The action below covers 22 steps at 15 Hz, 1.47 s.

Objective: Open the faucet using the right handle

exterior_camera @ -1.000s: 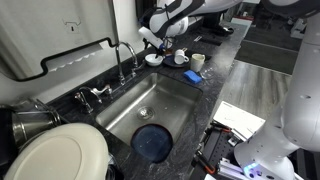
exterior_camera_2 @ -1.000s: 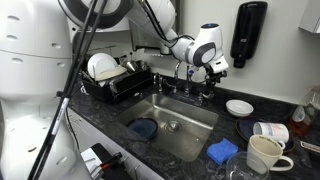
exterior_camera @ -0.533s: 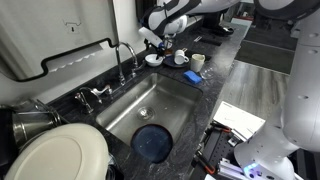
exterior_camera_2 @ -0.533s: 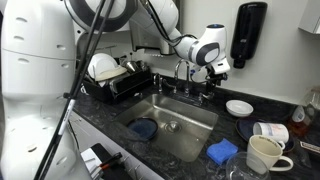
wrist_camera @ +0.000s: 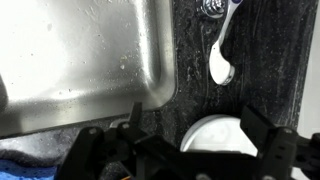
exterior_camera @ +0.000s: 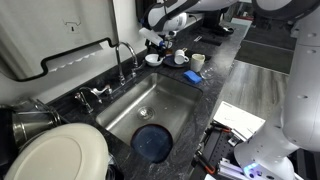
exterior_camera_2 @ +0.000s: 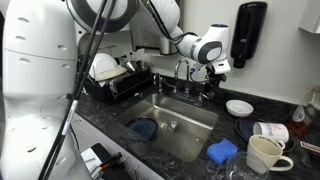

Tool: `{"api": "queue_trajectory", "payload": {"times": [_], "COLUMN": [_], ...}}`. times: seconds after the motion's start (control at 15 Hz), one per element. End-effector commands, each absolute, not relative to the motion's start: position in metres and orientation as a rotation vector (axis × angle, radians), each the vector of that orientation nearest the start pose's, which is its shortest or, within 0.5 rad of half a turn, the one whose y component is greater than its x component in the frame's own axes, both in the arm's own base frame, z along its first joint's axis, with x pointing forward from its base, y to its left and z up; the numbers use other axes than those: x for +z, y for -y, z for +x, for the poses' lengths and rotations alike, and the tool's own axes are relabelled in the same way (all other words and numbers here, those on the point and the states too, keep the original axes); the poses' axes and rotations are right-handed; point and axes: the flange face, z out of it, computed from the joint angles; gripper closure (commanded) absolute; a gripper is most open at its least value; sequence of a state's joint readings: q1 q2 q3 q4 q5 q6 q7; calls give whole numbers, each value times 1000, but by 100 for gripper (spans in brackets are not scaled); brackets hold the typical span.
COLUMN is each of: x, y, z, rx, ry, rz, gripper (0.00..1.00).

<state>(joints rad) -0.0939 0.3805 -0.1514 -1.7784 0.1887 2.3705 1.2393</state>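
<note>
The faucet is a tall chrome gooseneck behind the steel sink; it also shows in an exterior view. The right handle is a small chrome lever on the dark counter, at the top right of the wrist view. It also shows by the spout's base in both exterior views. My gripper is open and empty. It hovers above the counter just to the right of the faucet, not touching the handle.
A white bowl lies on the counter below my jaws. Mugs and a blue sponge stand beside it. A blue item lies in the sink. A dish rack with a plate stands left of the faucet.
My gripper has shifted slightly near the faucet's right side, staying open. Nothing else has moved.
</note>
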Motion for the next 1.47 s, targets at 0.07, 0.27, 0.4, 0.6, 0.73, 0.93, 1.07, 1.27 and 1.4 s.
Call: {"api": "queue_trajectory", "payload": {"times": [0.07, 0.27, 0.4, 0.6, 0.73, 0.93, 1.07, 1.27, 1.4], "x": [360, 349, 340, 330, 329, 329, 330, 319, 309], "y": [156, 149, 145, 141, 140, 136, 133, 129, 126], "z": [657, 657, 659, 665, 667, 672, 674, 675, 676], "rx": [-164, -119, -100, -119, -140, -192, -218, -175, -168], "ry": [-2107, -2109, -2113, -2096, -2085, -2062, -2050, -2086, -2090], "rz": [-2043, -2042, -2049, -2037, -2009, -1993, -1991, -2019, -2032], "gripper": [0, 0, 0, 0, 0, 0, 0, 0, 0]}}
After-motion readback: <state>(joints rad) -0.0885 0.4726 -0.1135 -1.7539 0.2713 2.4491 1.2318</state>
